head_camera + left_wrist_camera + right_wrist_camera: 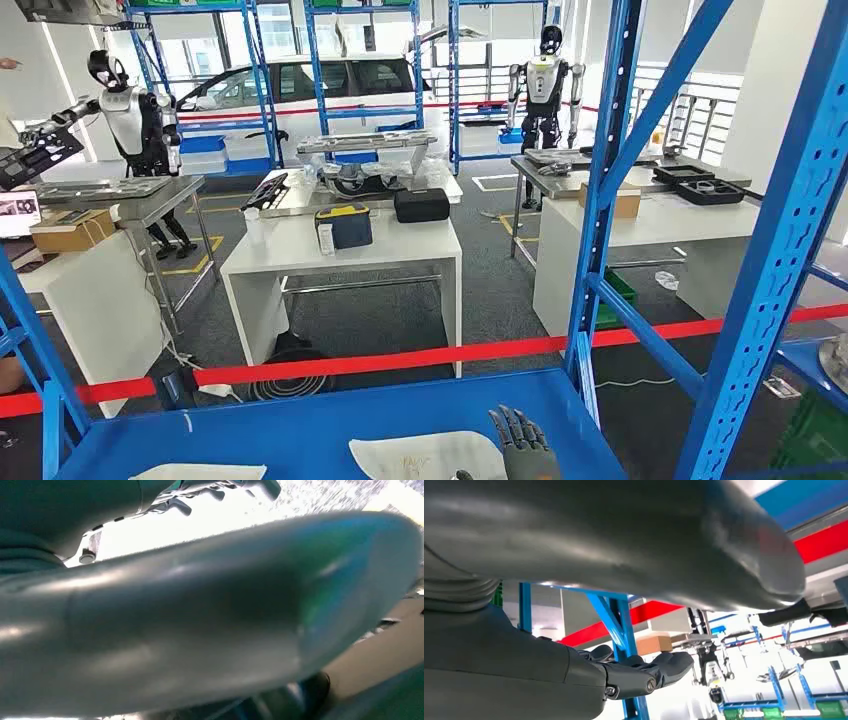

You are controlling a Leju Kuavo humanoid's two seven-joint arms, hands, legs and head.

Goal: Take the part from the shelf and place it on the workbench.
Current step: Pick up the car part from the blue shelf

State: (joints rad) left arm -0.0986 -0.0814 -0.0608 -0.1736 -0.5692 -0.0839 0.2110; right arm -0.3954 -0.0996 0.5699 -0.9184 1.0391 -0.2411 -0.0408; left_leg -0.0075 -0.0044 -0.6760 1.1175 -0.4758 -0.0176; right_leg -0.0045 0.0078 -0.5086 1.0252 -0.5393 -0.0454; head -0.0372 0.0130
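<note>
Right hand (522, 445) over blue shelf (300, 420)

Right hand (522, 445): dark grey, segmented metallic fingers (664, 666), small round screw at a knuckle, smooth grey palm housing. Left hand (200, 615): thick glossy grey thumb, ribbed grey cover, darker fingers (220, 490), one bolt head visible.

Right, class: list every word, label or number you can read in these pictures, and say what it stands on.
None can be read.
White cloth on the blue shelf: faint yellowish marks, too blurred.
Cardboard box: nothing legible.
Black and yellow case on the white table: too small.
</note>
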